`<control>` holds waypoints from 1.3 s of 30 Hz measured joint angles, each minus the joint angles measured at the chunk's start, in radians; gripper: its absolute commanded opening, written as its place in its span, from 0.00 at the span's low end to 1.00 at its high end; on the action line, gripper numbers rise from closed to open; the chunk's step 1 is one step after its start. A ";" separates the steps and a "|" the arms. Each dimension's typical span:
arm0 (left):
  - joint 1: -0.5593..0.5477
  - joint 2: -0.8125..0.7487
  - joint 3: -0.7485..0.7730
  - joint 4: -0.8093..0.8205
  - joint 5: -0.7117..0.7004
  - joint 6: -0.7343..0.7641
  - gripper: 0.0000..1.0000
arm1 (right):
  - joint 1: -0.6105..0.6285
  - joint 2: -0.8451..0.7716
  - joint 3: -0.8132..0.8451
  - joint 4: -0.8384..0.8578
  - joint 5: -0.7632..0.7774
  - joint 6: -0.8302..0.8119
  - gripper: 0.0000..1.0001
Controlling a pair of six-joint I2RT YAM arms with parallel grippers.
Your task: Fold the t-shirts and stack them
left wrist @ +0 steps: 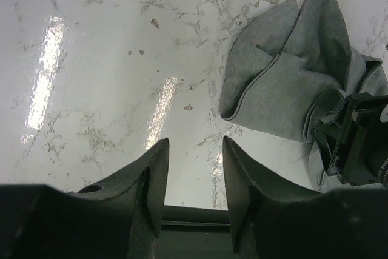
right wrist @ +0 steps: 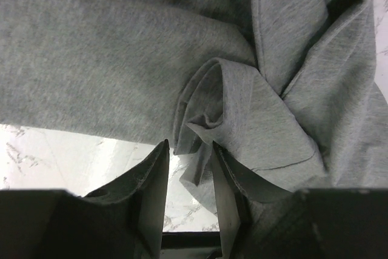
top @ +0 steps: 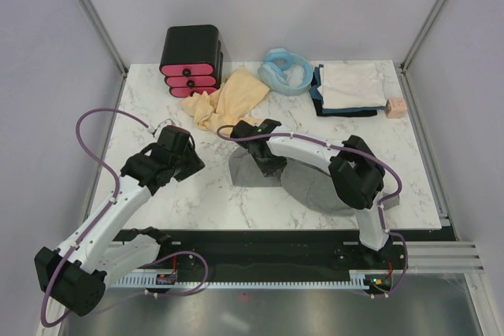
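Grey t-shirt [left wrist: 285, 83], tan t-shirt [top: 236, 96]: one each.

Free: bare bench [top: 201, 194] left of centre | Centre: grey t-shirt [top: 311, 186] and right arm [top: 303, 147] block | Back: drawer box [top: 191, 60], tan t-shirt [top: 232, 100], blue hose [top: 285, 71], folded stack [top: 349, 88]

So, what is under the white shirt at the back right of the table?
A dark shirt shows past the left and near edges of the white shirt. The white one covers the rest, so whether more shirts lie there cannot be told.
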 measured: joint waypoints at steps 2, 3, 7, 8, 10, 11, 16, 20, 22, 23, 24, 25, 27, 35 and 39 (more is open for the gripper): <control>0.000 0.000 0.000 0.000 0.000 0.000 0.48 | 0.000 0.006 0.000 -0.003 0.019 0.001 0.42; 0.000 0.000 0.000 0.000 0.000 0.000 0.48 | 0.000 0.008 0.000 -0.006 0.036 0.002 0.42; 0.000 0.000 0.000 0.000 0.000 0.000 0.48 | 0.000 0.008 0.000 -0.016 0.074 0.009 0.42; 0.000 0.001 0.000 0.000 0.000 0.000 0.48 | 0.000 0.008 0.000 -0.018 0.080 0.010 0.42; 0.000 0.004 0.000 0.000 0.000 0.000 0.48 | 0.000 0.005 0.000 -0.023 0.093 0.016 0.41; 0.000 0.006 0.000 0.000 0.001 0.000 0.48 | 0.000 0.003 0.000 -0.025 0.097 0.017 0.41; 0.000 0.011 0.000 0.001 0.001 0.000 0.48 | 0.004 -0.017 0.003 -0.039 0.116 0.020 0.41; 0.000 0.011 0.000 0.002 0.001 0.000 0.48 | 0.005 -0.038 0.014 -0.053 0.134 0.021 0.41; 0.000 0.011 -0.001 0.003 0.001 0.000 0.48 | 0.005 -0.053 0.014 -0.057 0.150 0.024 0.41; 0.000 0.011 -0.001 0.004 0.001 0.000 0.48 | 0.005 -0.058 0.014 -0.060 0.161 0.024 0.41; 0.000 0.011 -0.001 0.005 0.002 0.000 0.48 | 0.005 -0.063 0.014 -0.062 0.168 0.025 0.41; 0.000 0.011 -0.002 0.005 0.002 0.000 0.48 | 0.005 -0.065 0.013 -0.062 0.172 0.024 0.41; 0.000 0.012 -0.002 0.005 0.003 0.000 0.48 | 0.005 -0.066 0.005 -0.060 0.175 0.025 0.42; 0.000 0.013 -0.002 0.006 0.005 0.000 0.48 | 0.005 -0.066 -0.018 -0.052 0.159 0.025 0.42; 0.000 0.013 -0.002 0.006 0.008 0.000 0.48 | 0.005 -0.060 -0.018 -0.052 0.157 0.028 0.43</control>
